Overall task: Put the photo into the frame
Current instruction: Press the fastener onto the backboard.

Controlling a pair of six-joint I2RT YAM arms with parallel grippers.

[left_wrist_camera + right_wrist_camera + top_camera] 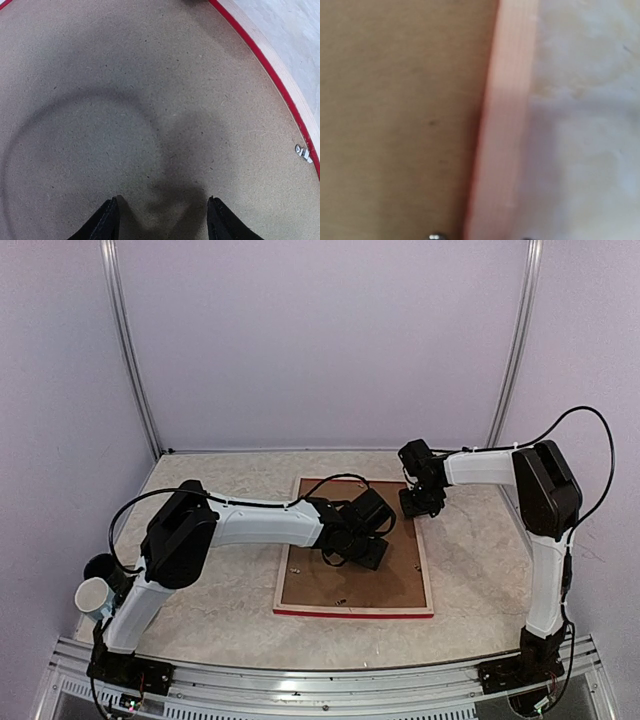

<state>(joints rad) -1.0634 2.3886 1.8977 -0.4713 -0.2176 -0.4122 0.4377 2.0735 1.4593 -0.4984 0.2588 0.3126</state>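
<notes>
Left wrist view: my left gripper (162, 225) has its two black, tapered fingers (107, 225) spread apart with nothing between them. The tips are low over the backing board (125, 100), a flat brown sheet of speckled, matte fibreboard. Toward the upper right of that picture the board ends at the frame (281, 75), a thin straight rail of pale bare wood with a red line along its inner edge. A small shiny metal clip (303, 153) sits on the board right against that rail at the right edge. Beyond the rail is the table (300, 25), pale and marbled.

From the top camera I see the frame lying flat in the middle of the picture. It is rectangular, pale side up, with a red strip along its bottom edge and the board filling it. The left gripper is over the board's middle, and my right gripper (421, 502) is at the frame's upper right corner.

The right wrist view is blurred: brown board on the left, a pinkish wooden rail down the centre, marbled table on the right. Two tiny metal glints show at the bottom edge, one either side of the rail. I cannot tell whether those jaws are pinching the rail or standing off it.
</notes>
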